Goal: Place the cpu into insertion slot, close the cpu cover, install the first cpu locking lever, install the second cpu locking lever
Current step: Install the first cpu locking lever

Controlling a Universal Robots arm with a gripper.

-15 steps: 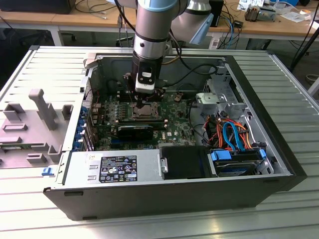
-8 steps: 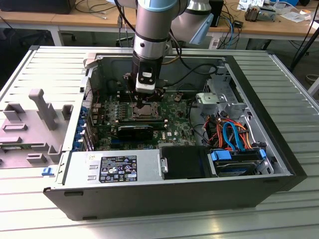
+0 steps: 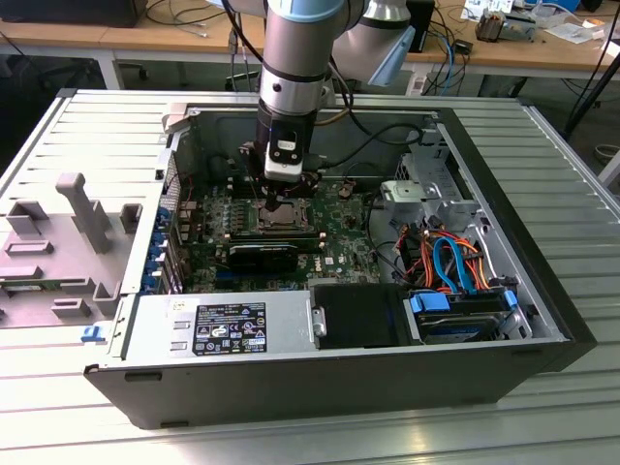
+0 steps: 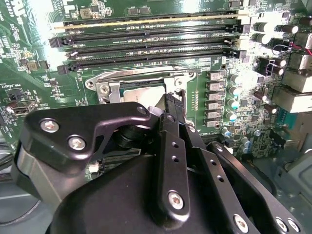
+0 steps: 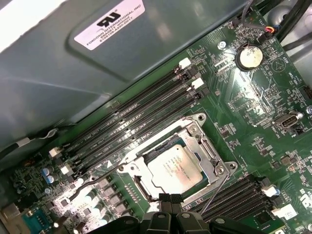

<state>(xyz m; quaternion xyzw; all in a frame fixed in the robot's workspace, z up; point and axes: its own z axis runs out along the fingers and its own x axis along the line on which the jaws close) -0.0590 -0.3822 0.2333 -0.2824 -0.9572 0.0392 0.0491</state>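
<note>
We saw the gripper (image 3: 282, 201) hanging at the frame's centre, just above the insertion slot (image 3: 263, 219) inside the open case (image 3: 339, 386), with the power supply (image 3: 218, 327) at lower left.

Exterior view high over case (image 3: 339, 387); both wrist views close above insertion slot (image 5: 207, 148) (image 4: 146, 78)

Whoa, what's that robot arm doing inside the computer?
The robot arm's gripper is down inside an open computer case, just above the green motherboard. It is right at the edge of the cpu, which already sits in place with the cpu cover lying flat around it. The jaws look closed.
</note>
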